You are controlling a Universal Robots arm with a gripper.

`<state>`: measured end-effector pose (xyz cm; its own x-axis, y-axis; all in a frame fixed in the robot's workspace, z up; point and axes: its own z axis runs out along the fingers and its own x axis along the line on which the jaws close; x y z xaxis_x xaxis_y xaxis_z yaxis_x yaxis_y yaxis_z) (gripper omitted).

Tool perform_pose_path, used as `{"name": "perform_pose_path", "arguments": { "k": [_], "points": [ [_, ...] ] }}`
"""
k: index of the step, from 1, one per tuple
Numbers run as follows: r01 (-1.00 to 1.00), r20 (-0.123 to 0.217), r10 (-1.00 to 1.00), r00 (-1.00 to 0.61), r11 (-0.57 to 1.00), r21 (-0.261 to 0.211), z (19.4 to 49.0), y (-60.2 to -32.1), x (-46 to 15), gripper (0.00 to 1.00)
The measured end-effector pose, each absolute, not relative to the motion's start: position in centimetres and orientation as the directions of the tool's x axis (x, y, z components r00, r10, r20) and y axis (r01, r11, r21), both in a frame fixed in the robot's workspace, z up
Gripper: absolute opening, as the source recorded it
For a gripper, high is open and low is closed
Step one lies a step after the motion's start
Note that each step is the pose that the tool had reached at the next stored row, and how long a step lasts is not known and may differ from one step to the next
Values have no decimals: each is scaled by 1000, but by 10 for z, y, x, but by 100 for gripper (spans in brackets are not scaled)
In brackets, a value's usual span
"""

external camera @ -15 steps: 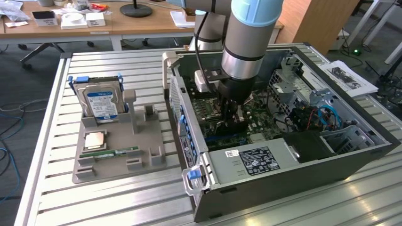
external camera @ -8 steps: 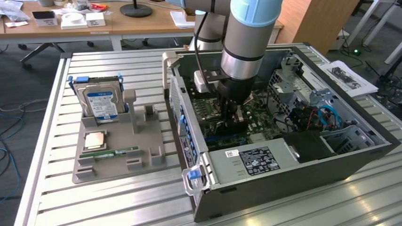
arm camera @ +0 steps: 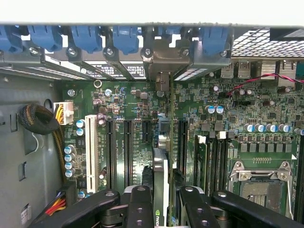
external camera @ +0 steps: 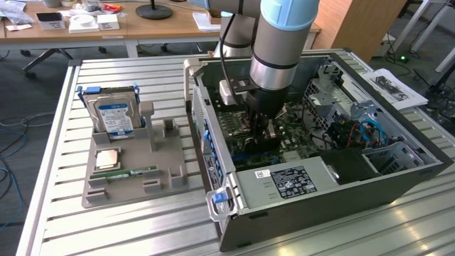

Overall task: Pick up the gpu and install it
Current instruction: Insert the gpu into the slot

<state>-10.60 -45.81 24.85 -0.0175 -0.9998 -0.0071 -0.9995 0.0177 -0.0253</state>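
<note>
Wrist view: gripper (arm camera: 161, 209) at 6 o'clock, fingers clamped on gpu (arm camera: 160, 175) edge-on above motherboard (arm camera: 247, 118) slots – thin, stiff, light, fragile card – grip board edges.

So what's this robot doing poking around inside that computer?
The robot arm has its claw lowered into the open computer case, right above the green main board. The claw is holding a graphics card edge-on, lined up over the long black slots on the board. Whether the card is fully seated I cannot tell. Outside the case, a grey holder keeps a hard drive and a memory stick.
</note>
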Motion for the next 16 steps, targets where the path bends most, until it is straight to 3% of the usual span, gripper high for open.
{"name": "perform_pose_path", "arguments": {
  "k": [16],
  "points": [
    [-1000,-7,-1000,-17,18,-25,248,-458,-106,26]
  ]
}}
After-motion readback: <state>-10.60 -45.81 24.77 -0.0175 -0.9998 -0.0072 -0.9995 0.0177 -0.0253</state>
